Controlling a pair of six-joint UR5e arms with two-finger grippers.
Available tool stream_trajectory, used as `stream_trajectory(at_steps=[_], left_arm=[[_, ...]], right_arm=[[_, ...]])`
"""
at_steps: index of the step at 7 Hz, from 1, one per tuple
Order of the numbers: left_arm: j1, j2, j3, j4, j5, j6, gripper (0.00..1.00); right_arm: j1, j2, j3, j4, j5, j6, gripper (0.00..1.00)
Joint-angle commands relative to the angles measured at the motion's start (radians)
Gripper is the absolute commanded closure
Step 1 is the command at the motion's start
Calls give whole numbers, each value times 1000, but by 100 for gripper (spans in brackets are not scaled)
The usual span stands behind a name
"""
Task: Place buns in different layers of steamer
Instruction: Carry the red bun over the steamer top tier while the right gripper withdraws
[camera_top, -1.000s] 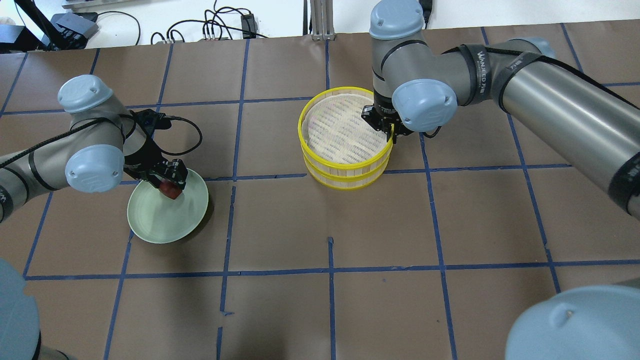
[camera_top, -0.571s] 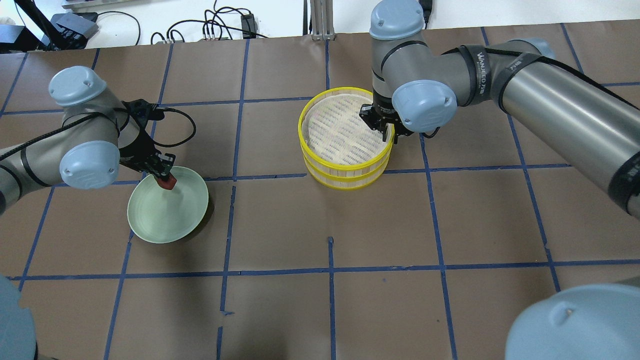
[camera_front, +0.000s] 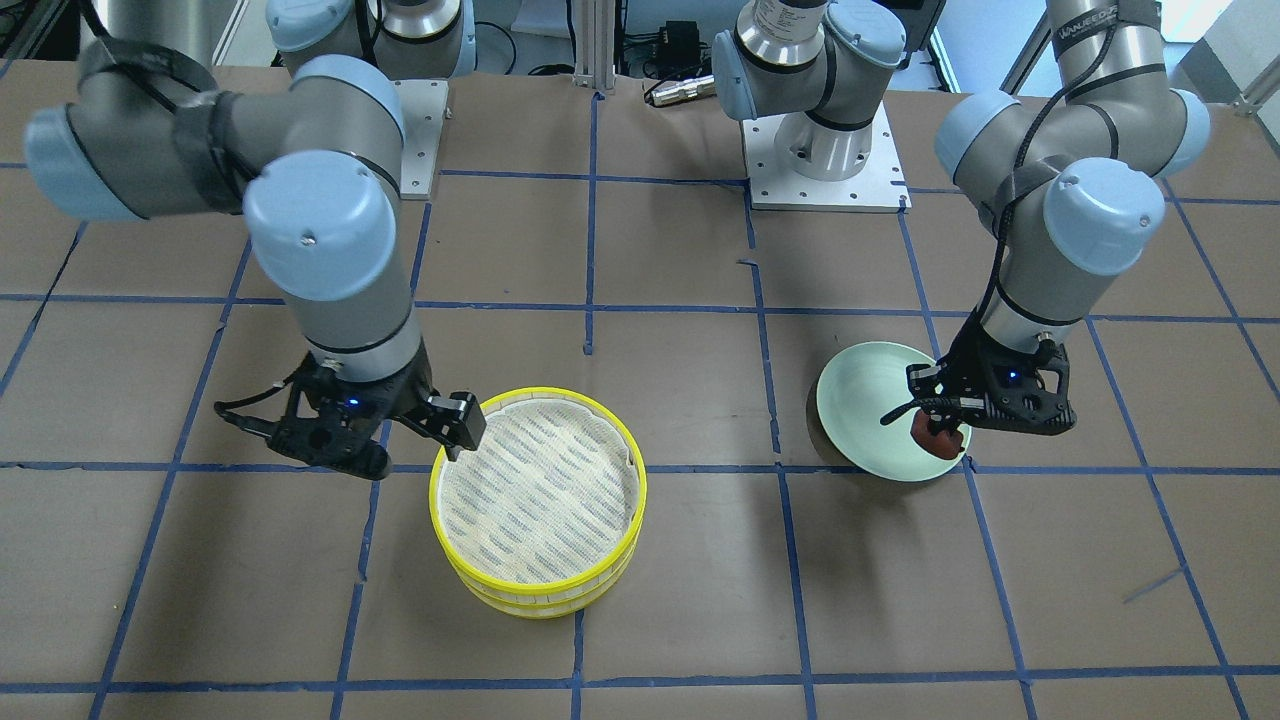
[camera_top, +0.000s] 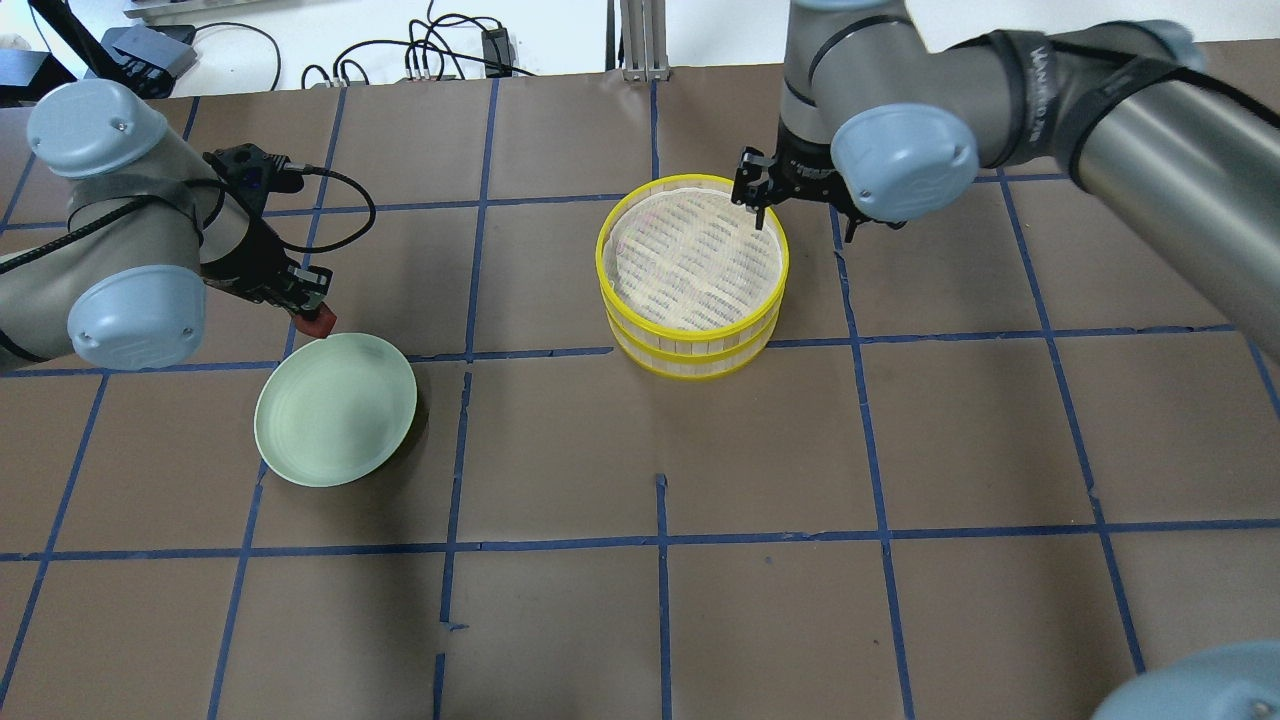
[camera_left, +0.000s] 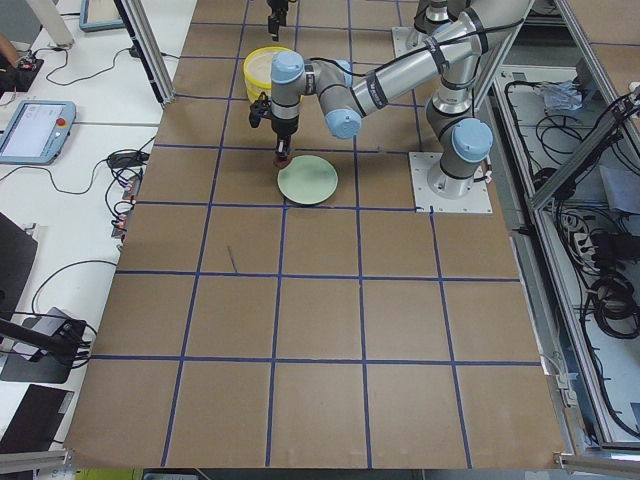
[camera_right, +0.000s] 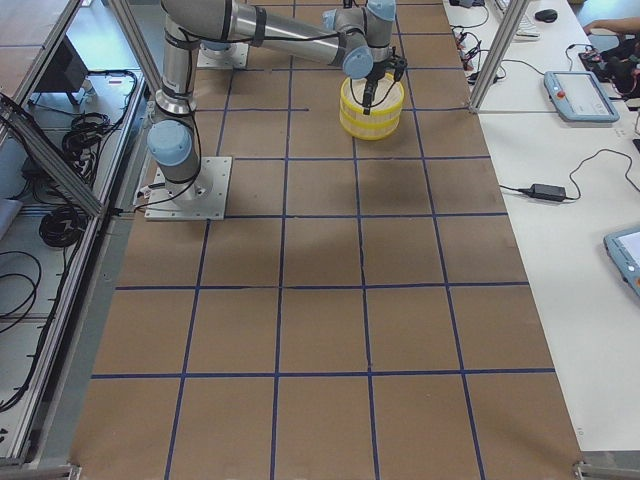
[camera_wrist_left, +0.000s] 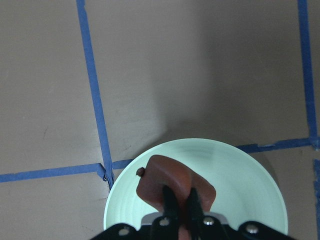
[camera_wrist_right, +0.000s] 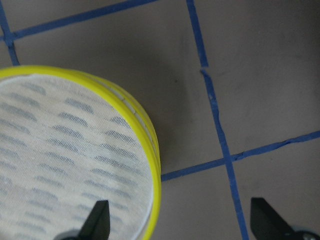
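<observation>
The reddish-brown bun (camera_wrist_left: 159, 181) is being gripped between the closed-in fingers of the left gripper (camera_top: 308, 312). It is being held in the air over the far left edge of the pale green plate (camera_top: 335, 420), on the left side of the table. The two steamer trays are sitting stacked near the middle of the table, well apart from the plate, and the mesh floor of the top tray (camera_top: 690, 260) is lying bare. The white bun is not being shown in any view, and whether it is lying in the lower tray (camera_top: 690, 368) cannot be told.

The right gripper (camera_wrist_right: 182, 220) is being held spread wide and empty at the far right rim of the stack. One finger is hanging over the mesh and the other over the table outside.

The step in hand is judged to be the setting of the red bun back on the plate. For this to be done well:

- The soft bun is best squeezed only lightly.
- It should be carried rightward high enough for the plate's rim to be cleared.
- It should be lowered over the middle of the plate before being let go.
</observation>
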Motion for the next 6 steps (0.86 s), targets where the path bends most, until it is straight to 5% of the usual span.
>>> stream_trajectory(at_steps=[1,3,6], left_arm=[[-19,-1,45,-5,-103,-131,97],[-156,-21,128,-3,-101,-340,95],[-360,-87,243,11,-146,-729,94]], right_arm=[[-107,-111,-107,237,57,-146,0],[-114,-220,-131,377,71,-235,0],[-103,-237,-102,394,74,-308,0]])
